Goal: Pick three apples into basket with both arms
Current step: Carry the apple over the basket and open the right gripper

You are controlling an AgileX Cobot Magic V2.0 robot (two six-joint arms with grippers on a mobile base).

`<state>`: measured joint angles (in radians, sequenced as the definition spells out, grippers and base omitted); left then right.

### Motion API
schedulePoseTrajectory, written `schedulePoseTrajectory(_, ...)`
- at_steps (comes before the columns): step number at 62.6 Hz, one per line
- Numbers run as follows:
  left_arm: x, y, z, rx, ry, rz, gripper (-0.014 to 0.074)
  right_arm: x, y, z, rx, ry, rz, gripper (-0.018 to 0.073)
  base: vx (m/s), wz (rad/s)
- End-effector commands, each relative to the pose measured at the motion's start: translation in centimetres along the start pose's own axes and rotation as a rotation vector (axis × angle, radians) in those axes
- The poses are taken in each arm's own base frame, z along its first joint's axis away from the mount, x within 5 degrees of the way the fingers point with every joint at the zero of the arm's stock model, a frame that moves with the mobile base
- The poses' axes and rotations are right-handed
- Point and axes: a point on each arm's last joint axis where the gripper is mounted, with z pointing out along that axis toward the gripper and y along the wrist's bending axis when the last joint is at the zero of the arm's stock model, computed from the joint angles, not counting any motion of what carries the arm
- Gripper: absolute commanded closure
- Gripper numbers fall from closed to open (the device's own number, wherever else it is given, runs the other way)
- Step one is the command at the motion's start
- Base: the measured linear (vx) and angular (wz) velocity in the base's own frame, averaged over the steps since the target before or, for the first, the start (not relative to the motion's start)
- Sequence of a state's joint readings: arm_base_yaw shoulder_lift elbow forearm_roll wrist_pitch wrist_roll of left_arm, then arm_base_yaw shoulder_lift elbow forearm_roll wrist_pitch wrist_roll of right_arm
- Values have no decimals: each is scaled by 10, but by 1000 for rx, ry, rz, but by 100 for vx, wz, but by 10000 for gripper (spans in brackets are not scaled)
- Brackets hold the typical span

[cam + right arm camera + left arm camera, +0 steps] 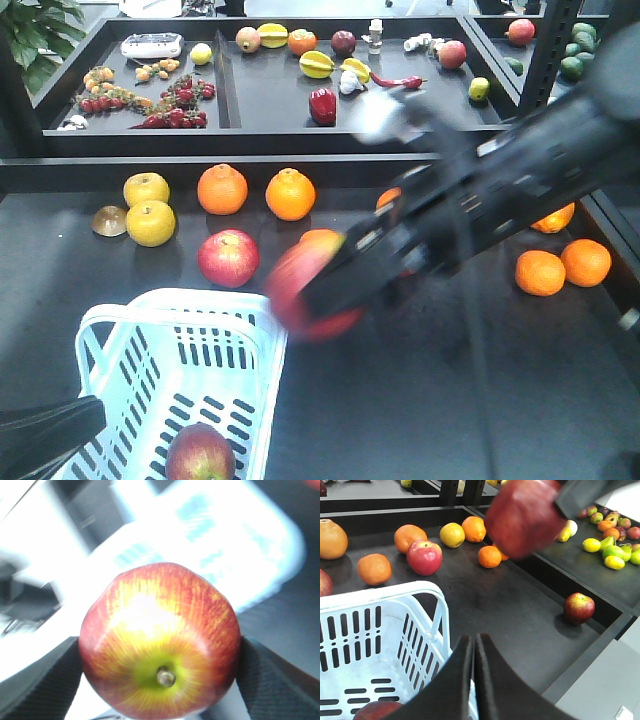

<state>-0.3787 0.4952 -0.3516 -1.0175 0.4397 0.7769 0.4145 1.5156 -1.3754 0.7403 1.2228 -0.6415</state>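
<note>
Here the right claw (160, 665) clamps an apple (160, 640) beside the basket (240, 310) rim, apparently carrying it there. The left claw (474, 645), pinched closed and empty, hovers over the basket, where one apple (200, 455) lies.

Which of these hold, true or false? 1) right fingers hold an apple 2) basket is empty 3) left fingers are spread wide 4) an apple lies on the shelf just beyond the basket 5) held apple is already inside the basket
1) True: the right gripper is clamped on an apple.
2) False: one apple already lies in the basket.
3) False: the left gripper has its fingers pressed together, holding nothing.
4) True: a red apple sits on the shelf just beyond the rim.
5) False: it hangs above the shelf beside the basket's right rim.
</note>
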Motion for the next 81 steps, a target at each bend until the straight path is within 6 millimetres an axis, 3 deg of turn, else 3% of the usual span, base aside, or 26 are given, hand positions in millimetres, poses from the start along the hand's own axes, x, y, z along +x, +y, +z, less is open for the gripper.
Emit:
schedulePoseTrajectory(1, -11, 0, -1, -16, -59, -26, 602, -12, 29, 6, -50, -56, -66, 564, 0, 0)
schedulePoseTrajectory(18, -12, 0, -2, -21, -64, -26, 602, -12, 55, 80, -157, 102, -124, 564, 0, 0)
schedulePoseTrajectory(28, -12, 1, -2, -25, -69, -26, 602, -8, 53, 115, -86, 170, -198, 537, 0, 0)
schedulePoseTrajectory(35, -12, 1, -2, -28, -72, -26, 602, -10, 53, 129, -55, 153, -217, 467, 0, 0)
schedulePoseTrajectory(44, -12, 1, -2, -29, -72, -26, 602, -13, 51, 134, -41, 123, -209, 306, 0, 0)
schedulePoseTrajectory(56, -12, 1, -2, -29, -72, -26, 602, -21, 47, 135, 12, 33, -206, 27, 0, 0)
schedulePoseTrajectory(61, -12, 1, -2, -29, -72, -26, 602, -22, 46, 135, 16, 26, -206, -44, 0, 0)
schedulePoseTrajectory(67, -12, 1, -2, -29, -72, -26, 602, -22, 46, 135, 16, 26, -206, -80, 0, 0)
schedulePoseTrajectory(81, -12, 1, -2, -29, -72, -26, 602, -22, 46, 135, 16, 28, -207, -50, 0, 0)
